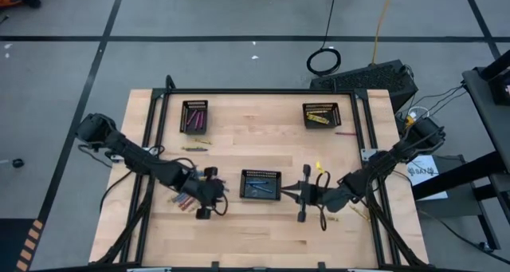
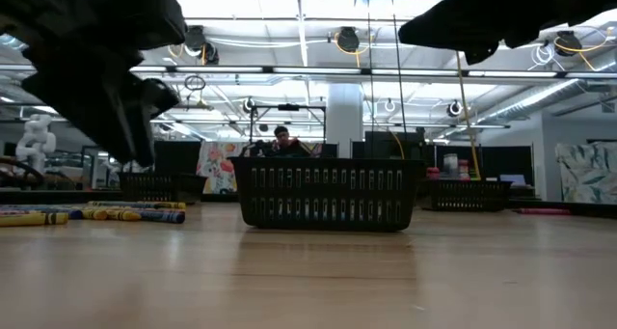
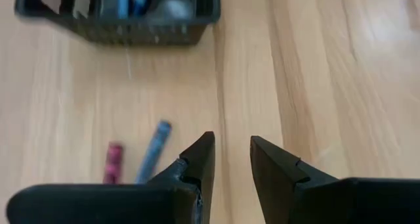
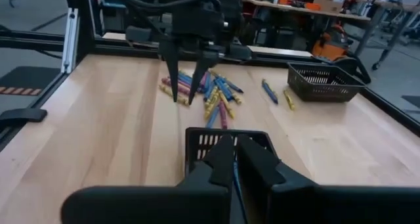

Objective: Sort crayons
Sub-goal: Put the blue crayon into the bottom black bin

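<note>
1. Two jobs sit close to the front edge. The left gripper [image 3: 231,145] hovers above bare wood, its fingers parted by a narrow gap and nothing between them. A loose blue crayon [image 3: 154,152] and a pink crayon [image 3: 113,161] lie just beside it, at the edge of the crayon heap [image 1: 182,199], which is at about 9 o'clock from the centre tray [image 1: 260,173].
2. To do this pick well, I judge the left pincer should single out one stick – the blue one lies clear of the heap. It should turn so the fingers straddle the stick across its width, then come straight down.
3. The right gripper [image 4: 235,145] is at the centre tray's 3 o'clock side, over its rim, fingers clenched together. A thin blue sliver shows between them, but I cannot tell whether it is gripped. It should lift clear before swinging away, so the light tray is not dragged.
4. The centre tray holds blue crayons. A pink crayon [image 1: 319,168] lies alone at its 2 o'clock.
5. Farthest off are the back-left tray [image 1: 194,104] at 11 o'clock and the back-right tray [image 1: 320,106] at 1 o'clock – both hold crayons.
</note>
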`<state>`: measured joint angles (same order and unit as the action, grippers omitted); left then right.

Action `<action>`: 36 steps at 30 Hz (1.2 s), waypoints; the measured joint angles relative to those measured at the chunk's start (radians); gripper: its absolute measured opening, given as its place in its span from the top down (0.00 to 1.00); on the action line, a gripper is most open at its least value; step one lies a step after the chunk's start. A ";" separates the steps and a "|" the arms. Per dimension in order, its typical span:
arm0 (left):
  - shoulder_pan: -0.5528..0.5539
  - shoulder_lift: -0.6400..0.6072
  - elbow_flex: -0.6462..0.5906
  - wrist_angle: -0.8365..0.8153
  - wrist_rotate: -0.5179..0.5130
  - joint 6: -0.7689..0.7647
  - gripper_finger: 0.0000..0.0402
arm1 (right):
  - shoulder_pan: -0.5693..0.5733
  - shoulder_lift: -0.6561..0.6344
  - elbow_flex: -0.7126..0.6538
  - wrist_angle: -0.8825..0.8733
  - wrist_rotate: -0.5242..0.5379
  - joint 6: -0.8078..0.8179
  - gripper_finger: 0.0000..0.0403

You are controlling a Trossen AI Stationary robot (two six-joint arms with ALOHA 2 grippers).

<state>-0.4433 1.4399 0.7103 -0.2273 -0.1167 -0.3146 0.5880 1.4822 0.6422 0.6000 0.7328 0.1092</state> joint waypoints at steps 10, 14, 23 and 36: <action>0.087 0.091 0.000 0.002 0.007 0.323 0.76 | 0.000 -0.004 0.000 0.001 0.000 0.009 0.98; 0.111 0.158 0.001 0.017 0.008 0.324 0.76 | 0.000 -0.004 0.000 0.001 0.000 0.009 0.98; 0.143 0.191 0.003 0.046 0.021 0.323 0.84 | -0.001 -0.004 0.000 0.001 0.000 0.009 0.98; 0.148 0.062 0.079 -0.040 -0.030 0.356 0.99 | 0.025 -0.004 0.000 0.022 0.002 -0.009 0.98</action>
<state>-0.2955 1.5018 0.7896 -0.2672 -0.1468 0.0414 0.6131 1.4780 0.6426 0.6220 0.7346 0.1005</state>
